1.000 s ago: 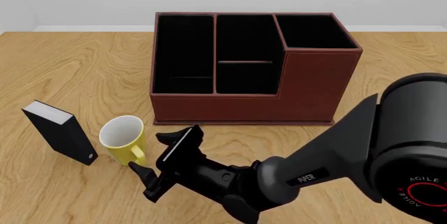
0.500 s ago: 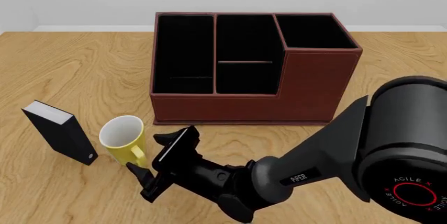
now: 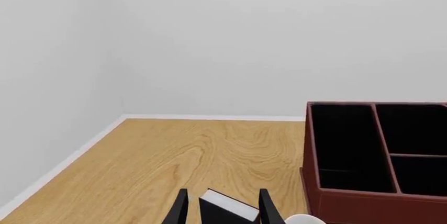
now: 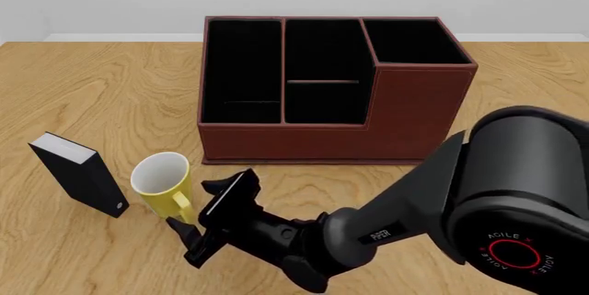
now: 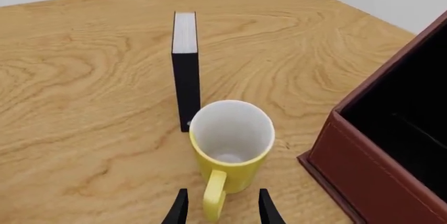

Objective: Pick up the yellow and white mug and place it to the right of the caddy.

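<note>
Front view: the yellow and white mug (image 4: 163, 186) stands upright on the wooden table (image 4: 101, 95), mouth up, near the front left corner of the caddy (image 4: 332, 88) but apart from it. Its loop handle faces the arms' side of the table. Just to the mug's left stands a black slab-like box (image 4: 81, 174), upright, with a narrow gap between the two. The right arm (image 4: 442, 219) reaches in low from the right, crossing the table in front of the caddy; its right gripper (image 4: 203, 219) sits at the mug's handle, fingers spread, one finger on each side of the handle.

Right wrist view: the handle (image 5: 215, 195) lies between the two fingertips (image 5: 179, 208) without visible contact; the jaws are parted, grasping nothing. Beyond the mug, the black box stands on edge, its white face uppermost, almost touching the mug's far side. The caddy's corner lies close beside the mug.

Left wrist view: the left gripper (image 3: 221, 209) is raised, fingers parted and empty, with the black box and the caddy's left compartments ahead.
</note>
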